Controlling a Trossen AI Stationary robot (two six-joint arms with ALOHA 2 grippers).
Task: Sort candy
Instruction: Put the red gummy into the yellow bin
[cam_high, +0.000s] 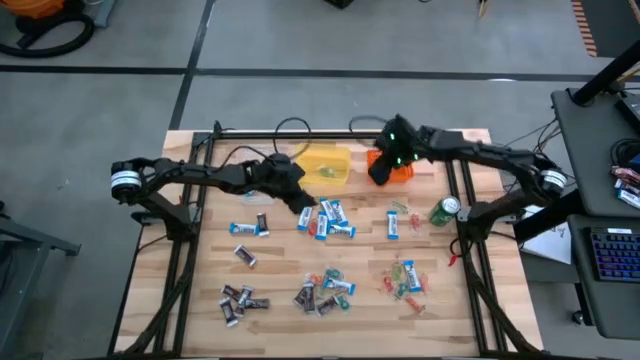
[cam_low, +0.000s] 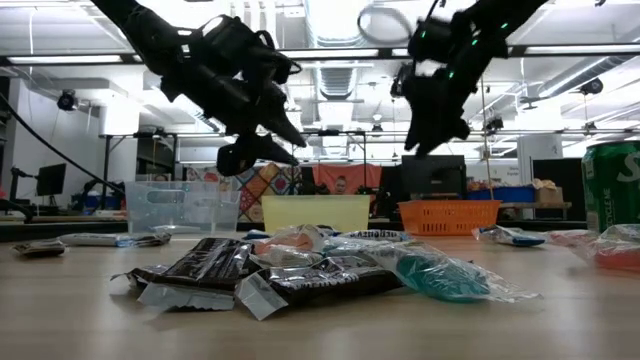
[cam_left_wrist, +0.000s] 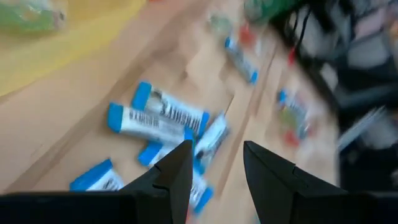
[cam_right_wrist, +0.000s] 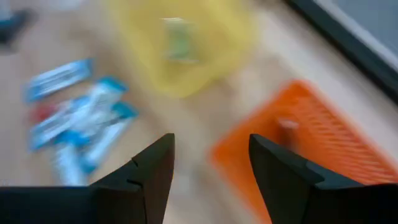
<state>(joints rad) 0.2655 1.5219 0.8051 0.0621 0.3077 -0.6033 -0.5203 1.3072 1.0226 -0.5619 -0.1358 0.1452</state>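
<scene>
The right gripper (cam_high: 383, 172) hung open and empty over the orange tub (cam_high: 399, 165); the left gripper (cam_left_wrist: 214, 163) stood open above the blue-and-white candy (cam_left_wrist: 158, 115).

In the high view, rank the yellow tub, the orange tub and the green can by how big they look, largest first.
1. yellow tub, clearly the widest.
2. orange tub, though the right gripper covers part of it, so its full outline is unsure.
3. green can, smallest, seen from above.
</scene>
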